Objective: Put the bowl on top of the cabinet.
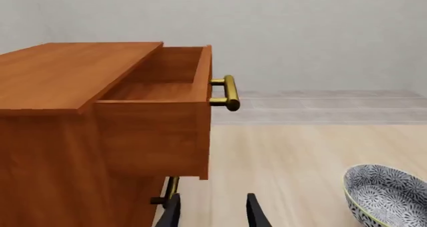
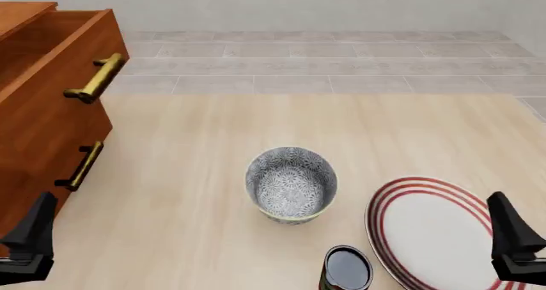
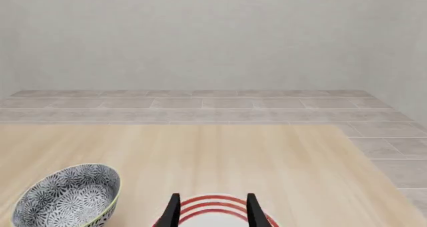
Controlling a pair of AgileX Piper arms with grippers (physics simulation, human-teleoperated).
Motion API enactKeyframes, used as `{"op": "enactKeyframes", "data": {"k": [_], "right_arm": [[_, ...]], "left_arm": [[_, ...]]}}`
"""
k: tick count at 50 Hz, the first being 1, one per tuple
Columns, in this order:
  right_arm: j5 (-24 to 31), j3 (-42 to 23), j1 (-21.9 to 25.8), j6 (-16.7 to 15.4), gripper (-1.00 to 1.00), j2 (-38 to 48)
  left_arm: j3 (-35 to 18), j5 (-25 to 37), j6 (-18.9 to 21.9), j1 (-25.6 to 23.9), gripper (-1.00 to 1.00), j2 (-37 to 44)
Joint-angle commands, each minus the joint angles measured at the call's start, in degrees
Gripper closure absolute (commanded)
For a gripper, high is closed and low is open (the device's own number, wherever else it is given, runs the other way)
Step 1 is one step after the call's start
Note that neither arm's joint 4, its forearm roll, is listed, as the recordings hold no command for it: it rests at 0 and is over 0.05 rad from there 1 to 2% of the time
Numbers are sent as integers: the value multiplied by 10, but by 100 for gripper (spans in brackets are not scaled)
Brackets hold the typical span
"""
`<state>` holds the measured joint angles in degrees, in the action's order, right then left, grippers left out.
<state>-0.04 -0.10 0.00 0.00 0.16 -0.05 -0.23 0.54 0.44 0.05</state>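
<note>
Both tools hang at the near bench edge, left tool (image 2: pixel 30 239) and right tool (image 2: pixel 512 239) released, holding nothing. At the left edge the cabinet (image 2: pixel 43 111) stands, its top drawer pulled out. Mid-bench sits the bowl (image 2: pixel 291 184), upright, roughly between the arms, with open bench toward the cabinet.

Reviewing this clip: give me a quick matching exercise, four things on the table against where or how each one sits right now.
Things:
1. bowl
2. plate
3. top drawer
4. dark cup

States, front view:
A. pulled open on the cabinet, far left
B. at the near edge, between bowl and plate
C. upright near the table's middle, nothing holding it
D. flat at the near right, under the right end effector

Pairs: 1-C, 2-D, 3-A, 4-B
</note>
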Motion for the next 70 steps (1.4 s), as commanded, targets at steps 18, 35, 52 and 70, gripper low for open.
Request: {"op": "enactKeyframes", "data": {"k": [18, 35, 52, 70], "right_arm": [[-1, -2, 0, -1, -100, 2], [-1, -2, 0, 0, -100, 2], [-1, -2, 0, 0, -100, 3], [-1, -1, 0, 0, -100, 3]], "left_arm": [[-9, -23, 30, 10, -100, 0], [-25, -36, 67, -40, -100, 26], [-79, -76, 140, -112, -100, 112], [-181, -39, 127, -234, -100, 259]]}}
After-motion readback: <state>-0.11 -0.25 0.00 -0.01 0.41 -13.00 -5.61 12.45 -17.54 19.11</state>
